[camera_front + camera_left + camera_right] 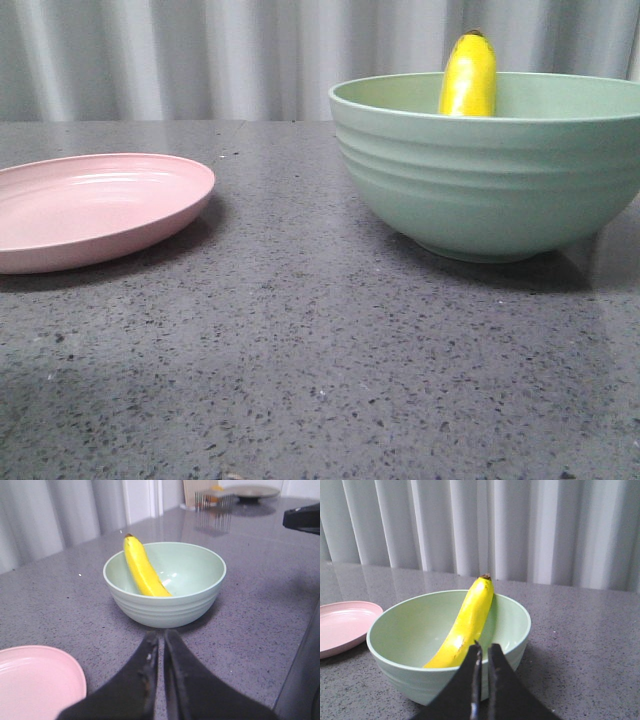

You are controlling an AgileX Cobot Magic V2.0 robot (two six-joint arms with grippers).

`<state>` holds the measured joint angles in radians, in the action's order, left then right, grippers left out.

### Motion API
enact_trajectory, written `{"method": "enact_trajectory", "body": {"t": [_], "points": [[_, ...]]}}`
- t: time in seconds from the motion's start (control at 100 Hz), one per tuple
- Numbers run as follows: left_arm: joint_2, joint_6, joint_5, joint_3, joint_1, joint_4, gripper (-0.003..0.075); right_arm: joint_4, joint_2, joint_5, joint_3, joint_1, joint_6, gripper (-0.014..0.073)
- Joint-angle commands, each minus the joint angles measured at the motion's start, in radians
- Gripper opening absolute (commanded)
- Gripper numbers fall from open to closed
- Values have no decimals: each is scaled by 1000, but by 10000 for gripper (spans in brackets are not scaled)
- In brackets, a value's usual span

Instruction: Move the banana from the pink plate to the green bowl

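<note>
The yellow banana (468, 78) leans inside the green bowl (490, 170), its dark tip above the far rim. It also shows in the left wrist view (142, 570) and the right wrist view (465, 625). The pink plate (90, 205) lies bare at the left, also in the left wrist view (35, 682) and the right wrist view (342, 625). My left gripper (161, 636) is shut and empty, short of the bowl (167, 592). My right gripper (483, 647) is shut and empty, above the table beside the bowl (445, 645). Neither gripper shows in the front view.
A dark speckled stone table (300, 360) carries both dishes. A pleated grey curtain (200, 50) hangs behind. In the left wrist view a dish rack (212, 502) and a grey plate (252, 492) stand far off, and the other arm's dark body (302, 519) shows at the edge.
</note>
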<state>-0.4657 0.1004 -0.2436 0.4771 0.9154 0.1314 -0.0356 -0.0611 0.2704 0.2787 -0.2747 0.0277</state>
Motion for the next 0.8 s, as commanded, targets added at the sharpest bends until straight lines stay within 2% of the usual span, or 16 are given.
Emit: {"method": "enact_trajectory", "body": {"t": [0.0, 0.24, 0.79], "points": [[78, -10, 144, -61, 7, 9, -20, 17, 51, -91, -7, 7, 7, -64], [244, -10, 182, -222, 7, 9, -20, 17, 86, -67, -48, 7, 7, -64], [251, -10, 206, -366, 7, -5, -20, 17, 86, -67, -54, 7, 7, -64]]}}
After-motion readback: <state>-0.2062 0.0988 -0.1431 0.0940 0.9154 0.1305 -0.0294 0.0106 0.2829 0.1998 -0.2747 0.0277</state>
